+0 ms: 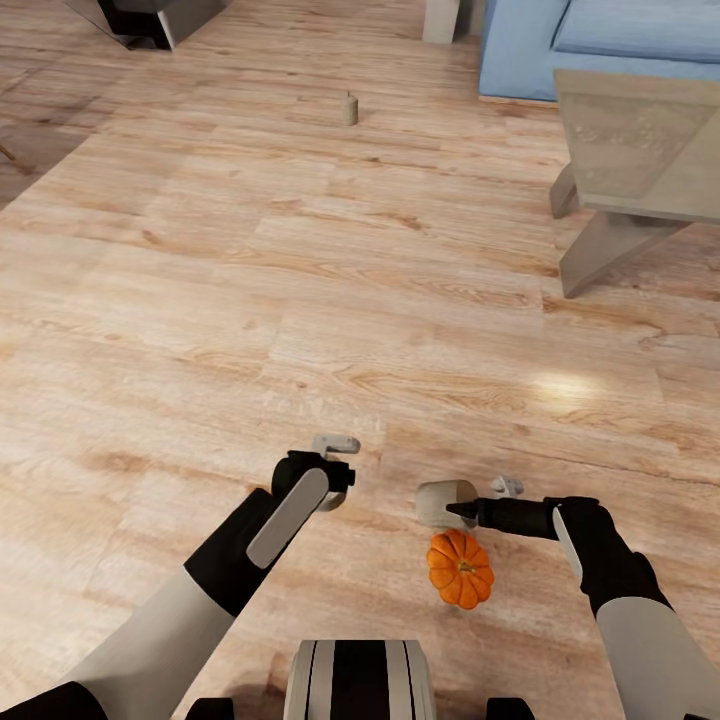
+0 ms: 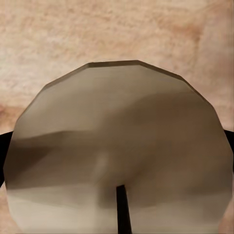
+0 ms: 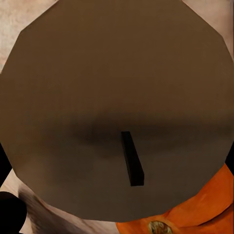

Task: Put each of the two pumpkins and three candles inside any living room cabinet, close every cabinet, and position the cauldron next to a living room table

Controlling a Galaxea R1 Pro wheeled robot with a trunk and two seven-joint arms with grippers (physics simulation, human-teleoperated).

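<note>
A grey-beige candle [image 1: 438, 500] lies sideways just above the floor, with my right gripper [image 1: 478, 500] shut on it. Its top and wick [image 3: 131, 158] show close up in the right wrist view. An orange pumpkin [image 1: 460, 568] sits on the floor right beneath it, and a slice of that pumpkin [image 3: 195, 214] shows there too. My left gripper [image 1: 335, 470] is shut on a second candle [image 2: 122, 151], which the hand mostly hides in the head view. A third candle [image 1: 348, 108] stands upright on the floor far ahead. The pale-grey table [image 1: 640, 150] is at the upper right.
A blue sofa [image 1: 600, 40] stands behind the table at the top right. A dark piece of furniture [image 1: 150, 20] sits at the top left. Wood floor [image 1: 300, 280] stretches between me and the far candle.
</note>
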